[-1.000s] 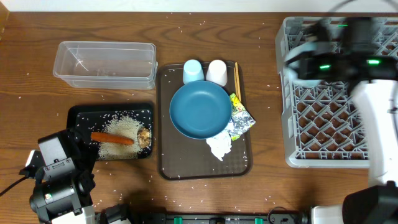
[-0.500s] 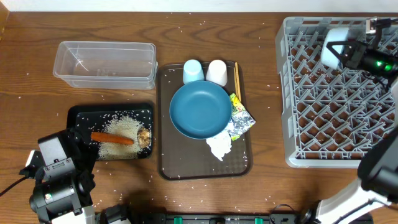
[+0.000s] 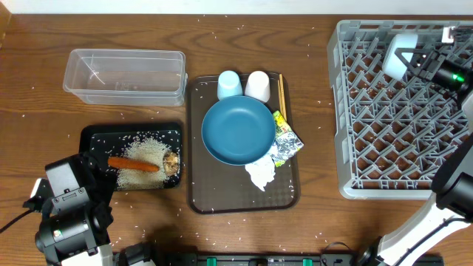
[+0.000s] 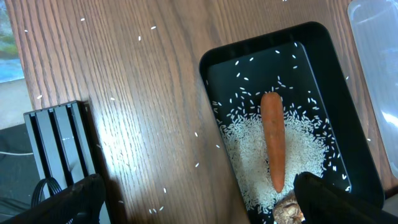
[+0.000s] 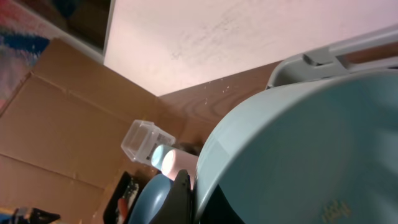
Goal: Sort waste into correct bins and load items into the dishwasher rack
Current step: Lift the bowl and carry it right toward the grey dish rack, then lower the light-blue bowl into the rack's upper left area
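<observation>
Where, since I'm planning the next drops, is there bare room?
The grey lattice dishwasher rack is bare apart from the pale-blue bowl at its far edge; the clear rectangular plastic tub is empty. Crowded: the brown serving tray and the rice-covered black rectangular tray.

A brown wooden table [image 3: 44,89] with a lengthwise grain fills the overhead view, and a narrow pale strip [image 3: 185,6] runs beyond its far edge. The light is even and soft, with no hard shadows on the wood. Off the table's front edge, a blurred blue-grey patch shows. Behind the table stands a plain pinkish-white wall [image 5: 236,37], and flattened brown cardboard [image 5: 68,124] leans to its left.
</observation>
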Tool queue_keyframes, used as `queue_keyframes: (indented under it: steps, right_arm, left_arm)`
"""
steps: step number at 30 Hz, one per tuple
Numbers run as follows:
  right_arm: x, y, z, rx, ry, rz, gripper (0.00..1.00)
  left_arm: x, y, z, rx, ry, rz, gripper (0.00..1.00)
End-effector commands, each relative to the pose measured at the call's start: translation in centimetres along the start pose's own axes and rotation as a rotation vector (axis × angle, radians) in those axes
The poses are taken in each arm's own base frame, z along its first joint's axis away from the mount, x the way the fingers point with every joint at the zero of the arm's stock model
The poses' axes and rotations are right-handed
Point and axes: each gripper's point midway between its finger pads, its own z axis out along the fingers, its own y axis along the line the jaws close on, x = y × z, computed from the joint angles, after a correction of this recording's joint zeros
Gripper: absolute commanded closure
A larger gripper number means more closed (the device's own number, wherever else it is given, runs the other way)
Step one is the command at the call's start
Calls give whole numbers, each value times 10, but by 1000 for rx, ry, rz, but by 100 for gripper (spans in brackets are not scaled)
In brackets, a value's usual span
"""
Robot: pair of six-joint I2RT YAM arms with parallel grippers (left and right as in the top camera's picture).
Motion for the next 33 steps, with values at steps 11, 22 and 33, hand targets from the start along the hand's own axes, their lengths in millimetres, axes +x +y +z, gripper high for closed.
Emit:
queue_keyframes:
  steps: [11,22,33]
  right_arm:
    - [-2,9,-3,-58,6,-13,99]
    - [0,7,-1,-43,9,7,99]
    - [10,-14,3,-42,17,56,99]
  left_arm:
    - [-4,0,-3,0,-14,6,2]
    - [-4,0,-3,0,-14,6,2]
    - [-4,0,-3,0,-14,6,2]
